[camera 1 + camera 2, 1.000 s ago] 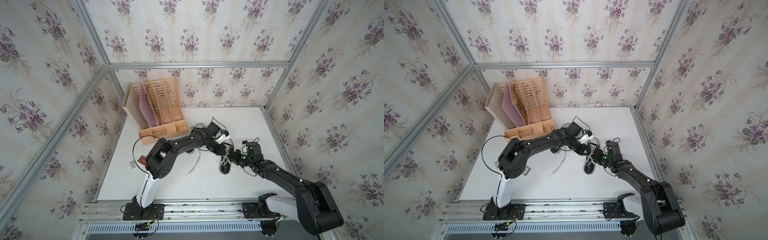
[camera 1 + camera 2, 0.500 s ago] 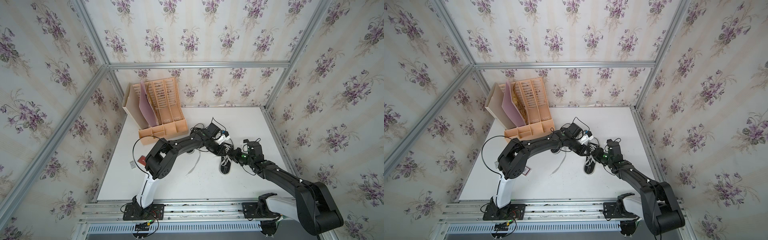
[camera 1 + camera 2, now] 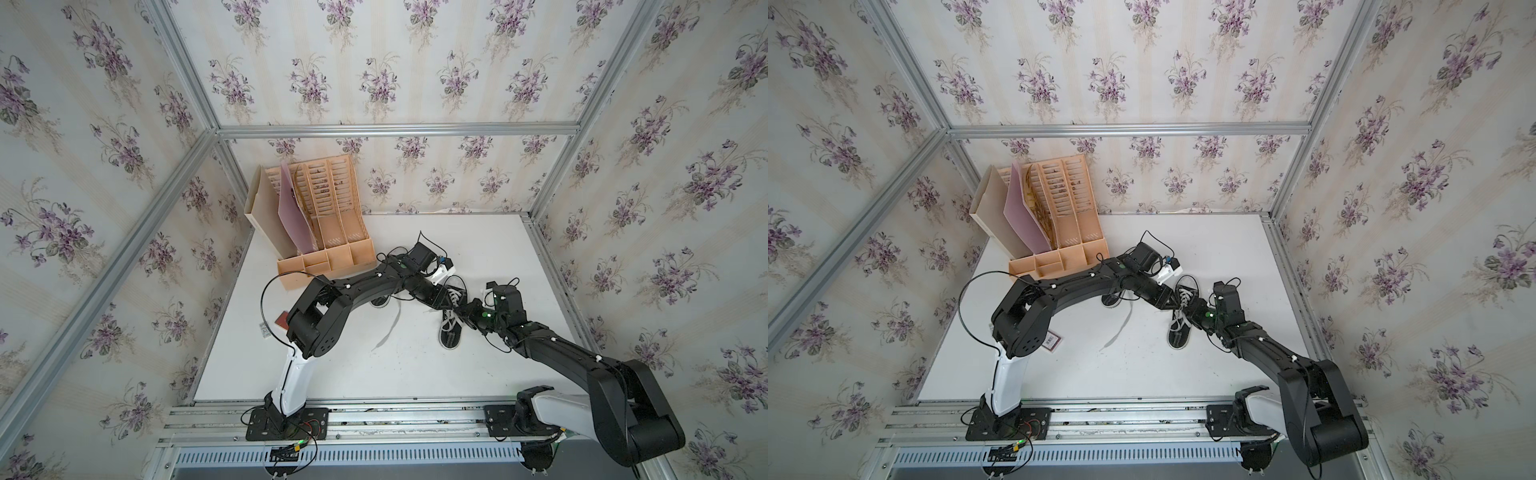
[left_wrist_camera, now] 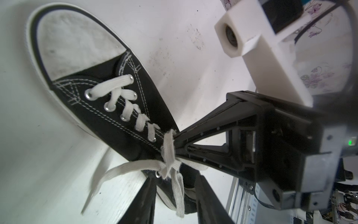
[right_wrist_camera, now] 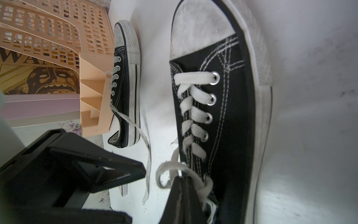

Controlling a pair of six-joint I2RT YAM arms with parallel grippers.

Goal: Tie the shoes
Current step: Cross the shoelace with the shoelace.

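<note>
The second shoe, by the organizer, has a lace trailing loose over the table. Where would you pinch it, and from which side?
Probably the trailing lace at mid-length, where it lies flat and alone on the table, clear of the second shoe. Come straight down from above with the jaws across its width: a flat ribbon lying on the surface offers no side to grip.
</note>
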